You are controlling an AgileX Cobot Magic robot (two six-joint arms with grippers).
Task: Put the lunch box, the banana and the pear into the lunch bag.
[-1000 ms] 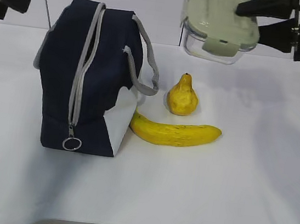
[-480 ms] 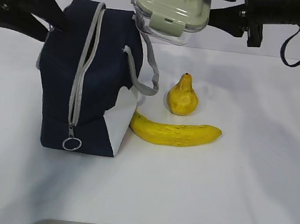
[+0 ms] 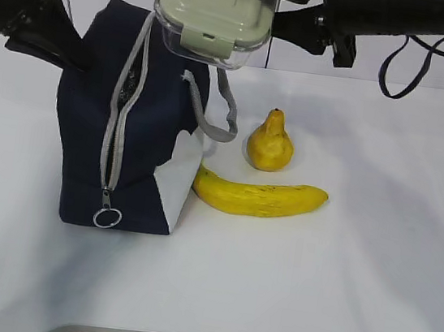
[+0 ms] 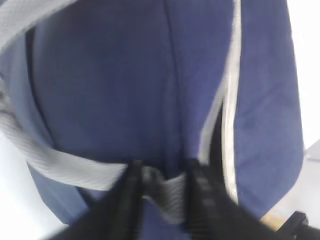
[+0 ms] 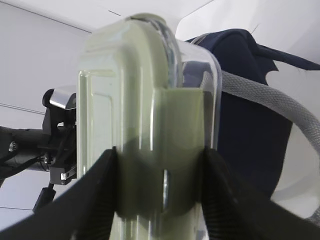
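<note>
The navy lunch bag stands on the left of the table, its grey zipper parted and the ring pull low on the near face. My right gripper is shut on the lunch box and holds it tilted just above the bag's top right edge. In the right wrist view the box fills the space in my gripper, with the bag behind. My left gripper is at the bag's upper left. In the left wrist view it pinches grey handle webbing. The pear and banana lie right of the bag.
The bag's near grey handle hangs toward the pear. The white table runs to a front edge near the bottom of the exterior view. A pale wall stands behind.
My right gripper has carried the lunch box leftward from above the pear to over the bag's top. My left gripper has come down against the bag's upper left side.
</note>
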